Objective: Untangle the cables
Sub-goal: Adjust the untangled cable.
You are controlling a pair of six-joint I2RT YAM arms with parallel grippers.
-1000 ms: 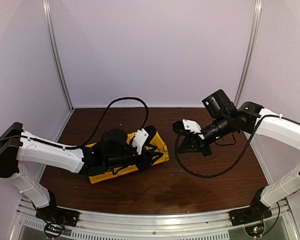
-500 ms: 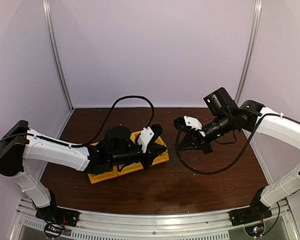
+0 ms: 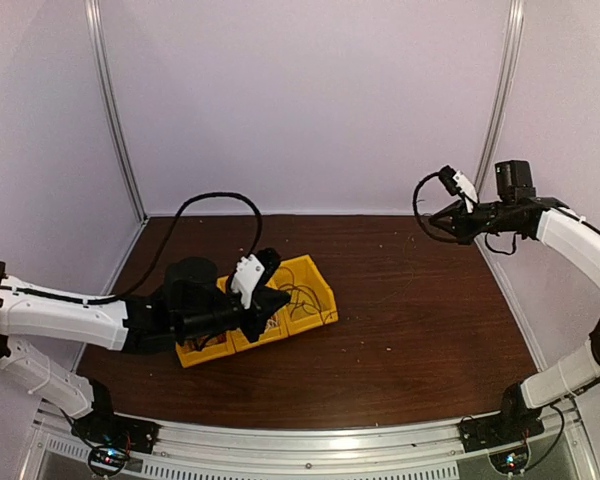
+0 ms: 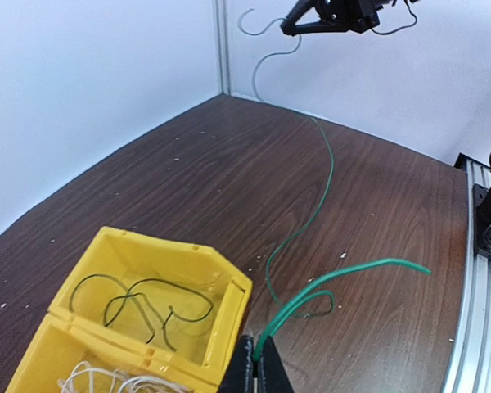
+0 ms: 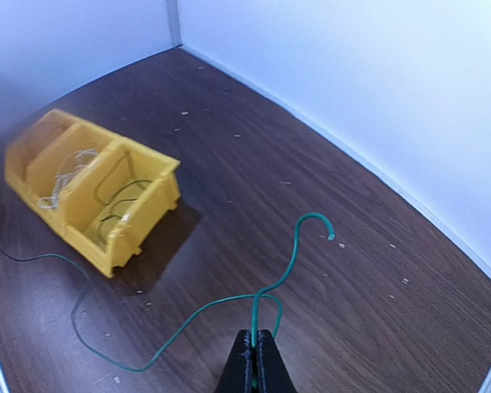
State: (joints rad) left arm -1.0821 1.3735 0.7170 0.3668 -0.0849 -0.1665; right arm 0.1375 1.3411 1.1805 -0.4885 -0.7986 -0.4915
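Two grippers share one strand: the left gripper (image 4: pixel 258 370) has its fingers pressed together on one end of a green wire (image 4: pixel 323 176), and the right gripper (image 5: pixel 254 364) is pinched on the other end, a hooked tail curling free beyond the pinch; in the top view the right gripper sits raised near the far right corner, well apart from the left gripper, which hangs just over the yellow bin (image 4: pixel 227 321); the green wire runs between them in a slack curve, sagging toward the table (image 4: pixel 188 164); cannot tell whether it touches the wood; a small doubled loop shows near each pinch; judged progress: this strand is out of the bin and apart from the others, loops not yet pulled flat; left to do: a black wire (image 4: pixel 143 299) lies coiled alone in the end compartment, and the white wires (image 4: pixel 98 378) lie bunched in the next compartment, seemingly tangled; estimate early to middle of the task; red strands seen in the other end compartment.
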